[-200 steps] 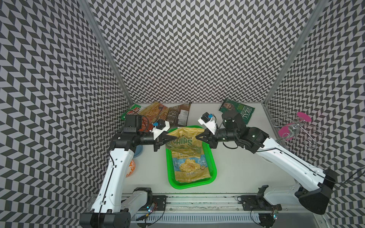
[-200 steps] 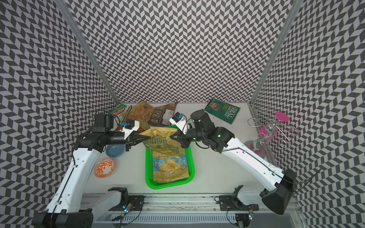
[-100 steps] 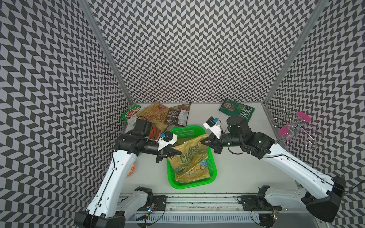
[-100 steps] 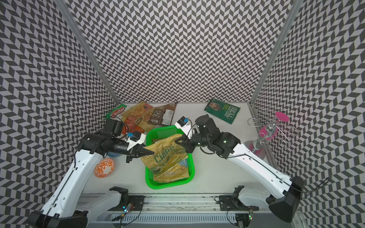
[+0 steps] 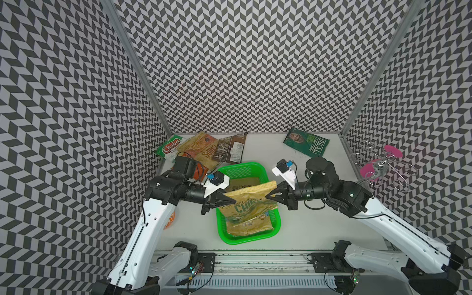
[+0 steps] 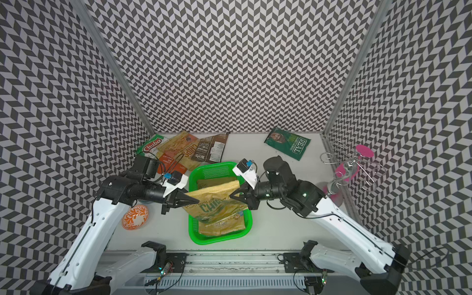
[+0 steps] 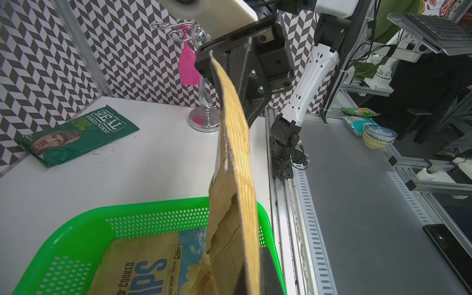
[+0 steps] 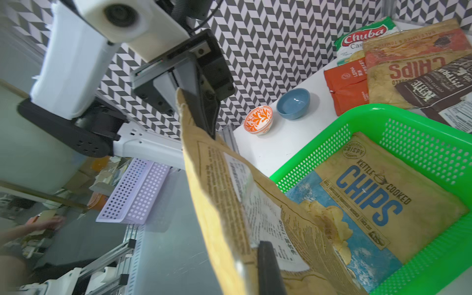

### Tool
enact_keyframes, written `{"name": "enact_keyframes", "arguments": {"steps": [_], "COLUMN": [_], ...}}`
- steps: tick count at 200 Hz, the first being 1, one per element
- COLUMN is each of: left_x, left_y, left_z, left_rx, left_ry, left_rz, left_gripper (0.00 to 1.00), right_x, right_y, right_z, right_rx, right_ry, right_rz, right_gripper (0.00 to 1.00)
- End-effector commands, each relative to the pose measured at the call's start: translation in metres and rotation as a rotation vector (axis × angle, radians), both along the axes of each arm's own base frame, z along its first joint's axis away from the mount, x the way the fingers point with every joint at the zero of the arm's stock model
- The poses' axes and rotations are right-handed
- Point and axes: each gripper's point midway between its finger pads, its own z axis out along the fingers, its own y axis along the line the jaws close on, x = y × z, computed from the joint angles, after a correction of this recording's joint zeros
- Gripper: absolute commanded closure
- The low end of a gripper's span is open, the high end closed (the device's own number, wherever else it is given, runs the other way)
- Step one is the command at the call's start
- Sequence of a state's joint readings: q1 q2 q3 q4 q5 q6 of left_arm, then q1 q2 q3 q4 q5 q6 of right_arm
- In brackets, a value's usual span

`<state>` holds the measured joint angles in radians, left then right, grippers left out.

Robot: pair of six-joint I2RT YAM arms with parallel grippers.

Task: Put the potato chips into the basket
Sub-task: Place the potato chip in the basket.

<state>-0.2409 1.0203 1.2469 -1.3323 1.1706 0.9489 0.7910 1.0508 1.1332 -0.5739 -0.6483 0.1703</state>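
Potato chips bag (image 5: 249, 204), tan with green lettering: hung crosswise over the green basket (image 5: 255, 241), top seam stretched between both arms, lower part sagging inside the basket walls. Left end effector (image 5: 232, 200): clenched on one top corner of that bag. Right end effector (image 5: 268, 197): clenched on the opposite top corner, grip confirmed in the left wrist view. Blue-lettered CHIPS bag (image 8: 370, 194): flat on the basket's mesh floor, partly under the hanging bag.

Outside the basket, on the bench (image 5: 319, 229): Chuba bag (image 5: 169, 148), red-lettered CHIPS bag (image 5: 201, 149), brown Kettle bag (image 5: 229, 150) and orange bag (image 8: 344, 84), overlapping in the far left corner. Dark green REAL bag (image 5: 306, 144): alone near the far right.

Also noted beside the left arm: orange-patterned bowl (image 6: 134, 217), blue bowl (image 8: 293, 102).
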Motion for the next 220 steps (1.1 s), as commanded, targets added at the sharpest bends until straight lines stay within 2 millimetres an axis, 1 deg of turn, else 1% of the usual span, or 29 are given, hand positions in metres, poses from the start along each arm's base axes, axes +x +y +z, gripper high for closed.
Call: {"name": "enact_keyframes", "arguments": {"steps": [1, 29, 57, 95, 127, 130, 152, 220], "left_x": [-0.006, -0.006, -0.003, -0.004, -0.007, -0.005, -0.008, -0.011], "left_y": [0.002, 0.004, 0.002, 0.004, 0.005, 0.006, 0.007, 0.006], "left_z": [0.013, 0.012, 0.018, 0.017, 0.026, 0.023, 0.026, 0.027], "left_rx": [-0.003, 0.008, 0.003, 0.014, 0.006, 0.026, 0.026, 0.029], "left_ry": [0.014, 0.006, 0.025, 0.026, 0.011, 0.001, -0.011, 0.008], "left_rz": [0.026, 0.041, 0.051, 0.055, 0.063, 0.078, 0.083, 0.083], "left_gripper": [1.0, 1.0, 1.0, 1.0, 1.0, 1.0, 1.0, 1.0], "right_x": [-0.006, -0.005, -0.007, -0.014, -0.023, -0.023, -0.028, -0.033], "right_y": [-0.001, 0.005, 0.007, 0.006, 0.0, -0.001, -0.003, -0.001], "right_z": [0.01, -0.002, -0.01, -0.006, 0.002, 0.002, 0.006, -0.013], "right_rx": [0.064, 0.048, 0.046, 0.053, 0.074, 0.076, 0.089, 0.073], "right_ry": [0.013, 0.031, 0.034, 0.052, 0.043, 0.044, 0.043, 0.092], "right_rz": [0.016, 0.033, 0.053, 0.079, 0.084, 0.086, 0.09, 0.11], "right_gripper": [1.0, 1.0, 1.0, 1.0, 1.0, 1.0, 1.0, 1.0]}}
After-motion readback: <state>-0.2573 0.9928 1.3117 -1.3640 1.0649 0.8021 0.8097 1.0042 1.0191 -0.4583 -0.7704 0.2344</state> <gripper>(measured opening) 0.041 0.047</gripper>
